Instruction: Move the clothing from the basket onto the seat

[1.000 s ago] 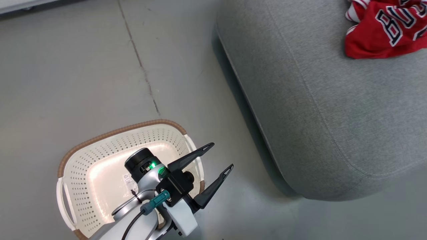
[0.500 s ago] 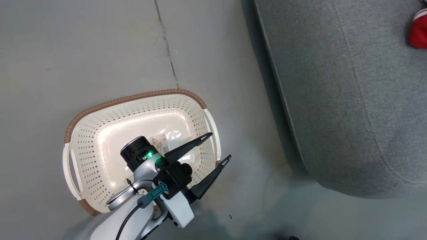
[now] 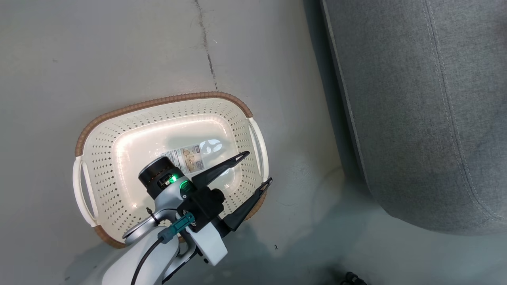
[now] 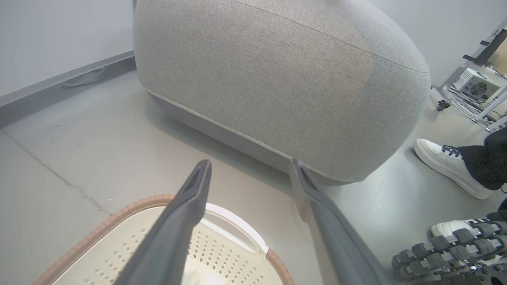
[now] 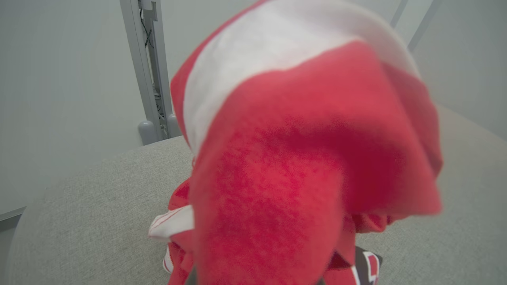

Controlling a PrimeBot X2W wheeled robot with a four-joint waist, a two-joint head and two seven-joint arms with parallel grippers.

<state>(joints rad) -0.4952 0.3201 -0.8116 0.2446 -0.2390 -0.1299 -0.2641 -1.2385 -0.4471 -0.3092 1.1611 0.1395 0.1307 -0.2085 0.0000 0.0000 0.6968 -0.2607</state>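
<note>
The cream basket [image 3: 158,102] stands on the floor with just a paper label [image 3: 186,157] on its bottom. My left gripper [image 3: 259,166] hangs open over the basket's right end, holding nothing. Its spread fingers [image 4: 250,164] point over the basket rim [image 4: 138,204] toward the grey seat [image 4: 277,79]. The seat [image 3: 416,99] runs along the right. A red piece of clothing with a white stripe [image 5: 297,158] hangs close before my right wrist and hides the fingers, which are shut on it. Under it, more red clothing [image 5: 178,225] lies on the seat [image 5: 99,198].
A seam [image 3: 206,43] crosses the grey floor beyond the basket. A person's white shoe [image 4: 447,166] stands by the seat's right end, near my wheeled base [image 4: 447,249] and an equipment rack [image 4: 475,83]. A metal post [image 5: 146,79] rises behind the seat.
The head camera has swung down and left: the whole basket has come into the picture and the red clothing on the seat has slid out at the top right. My left gripper stays open.
</note>
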